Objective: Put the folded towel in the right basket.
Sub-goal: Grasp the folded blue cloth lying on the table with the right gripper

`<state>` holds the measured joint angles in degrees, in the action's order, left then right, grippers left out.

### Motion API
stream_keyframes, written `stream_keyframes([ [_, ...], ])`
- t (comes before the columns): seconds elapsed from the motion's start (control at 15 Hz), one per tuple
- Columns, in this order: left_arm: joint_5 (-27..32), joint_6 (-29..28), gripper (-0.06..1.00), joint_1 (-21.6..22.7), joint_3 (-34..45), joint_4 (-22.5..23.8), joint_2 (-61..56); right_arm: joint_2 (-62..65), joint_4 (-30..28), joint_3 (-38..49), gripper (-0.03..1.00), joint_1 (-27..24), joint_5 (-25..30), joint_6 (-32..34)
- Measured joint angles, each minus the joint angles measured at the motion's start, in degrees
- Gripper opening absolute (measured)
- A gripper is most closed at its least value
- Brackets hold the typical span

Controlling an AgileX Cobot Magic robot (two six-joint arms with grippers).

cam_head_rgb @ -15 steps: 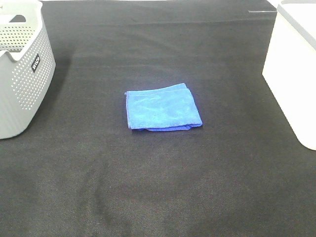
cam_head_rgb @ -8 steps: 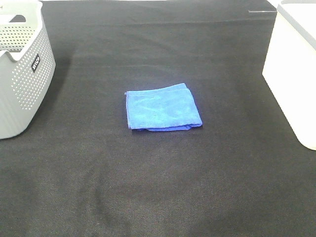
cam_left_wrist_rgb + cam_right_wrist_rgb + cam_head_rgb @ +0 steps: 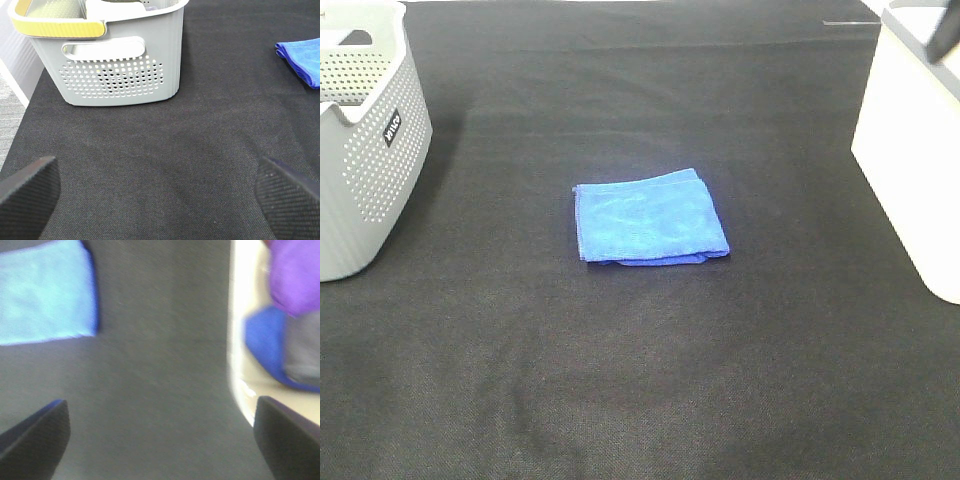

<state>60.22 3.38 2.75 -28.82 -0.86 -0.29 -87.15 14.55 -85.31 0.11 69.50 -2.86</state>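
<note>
The folded blue towel (image 3: 650, 218) lies flat on the black table, midway between the baskets. The white right basket (image 3: 910, 150) stands at the right edge. My right gripper (image 3: 160, 435) is open and empty above the table between towel (image 3: 45, 295) and basket rim (image 3: 237, 340); that view is blurred. A dark part of the right arm (image 3: 945, 30) shows over the basket. My left gripper (image 3: 160, 200) is open and empty, well above the table near the grey basket, with a towel corner (image 3: 300, 57) in its view.
A grey perforated basket (image 3: 365, 150) stands at the left edge, with a yellow handle (image 3: 55, 27) in the left wrist view. The right basket holds purple (image 3: 295, 275), blue (image 3: 265, 340) and grey cloths.
A dark part of the right arm has come into the top right corner of the exterior view. The towel and both baskets have not moved.
</note>
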Motion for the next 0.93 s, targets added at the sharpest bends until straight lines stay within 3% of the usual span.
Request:
stream_keyframes([
  [0.47, 0.0, 0.0, 0.99, 0.0, 0.0, 0.0, 0.0, -30.14, 9.17, -25.32, 0.94, 11.97, 0.29, 0.4],
  [0.8, 0.0, 0.0, 0.99, 0.0, 0.0, 0.0, 0.0, -43.14, 16.5, -29.34, 0.94, 12.49, 0.29, -3.5],
  [0.93, 0.0, 0.0, 0.99, 0.0, 0.0, 0.0, 0.0, -47.9, 16.73, -29.34, 0.94, 12.49, -1.03, -4.58],
])
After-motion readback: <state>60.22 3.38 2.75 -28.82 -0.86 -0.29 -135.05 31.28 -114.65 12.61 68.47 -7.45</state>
